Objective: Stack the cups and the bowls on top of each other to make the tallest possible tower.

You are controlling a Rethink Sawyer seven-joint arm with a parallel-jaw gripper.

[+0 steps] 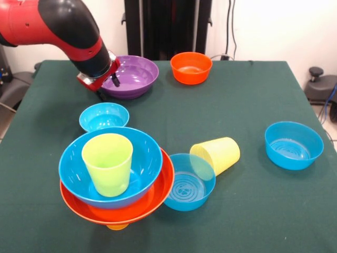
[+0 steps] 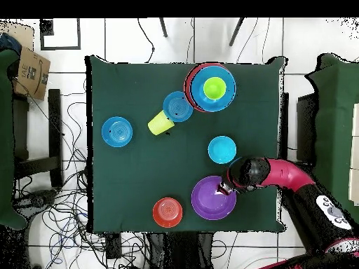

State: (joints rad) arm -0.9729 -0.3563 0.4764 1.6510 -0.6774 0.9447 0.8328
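Note:
The tower stands at the near left: a lime green cup [image 1: 108, 163] sits in the large blue bowl [image 1: 146, 158], which is nested in the large orange bowl [image 1: 164, 191] over an orange cup [image 1: 117, 227]. In the overhead view the tower [image 2: 210, 87] is at the top. My gripper [image 1: 108, 87] is open at the left rim of the large purple bowl [image 1: 134, 76], one finger inside and one outside. The gripper [image 2: 226, 186] and the purple bowl [image 2: 210, 199] also show from overhead. The pale yellow cup [image 1: 217, 154] lies on its side against a medium blue bowl [image 1: 187, 184].
A small blue bowl [image 1: 103, 117] sits between the purple bowl and the tower. A small orange bowl [image 1: 190, 67] stands at the far middle. Another medium blue bowl [image 1: 294, 145] sits alone at the right. Cables and a cardboard box [image 2: 31, 70] lie off the table.

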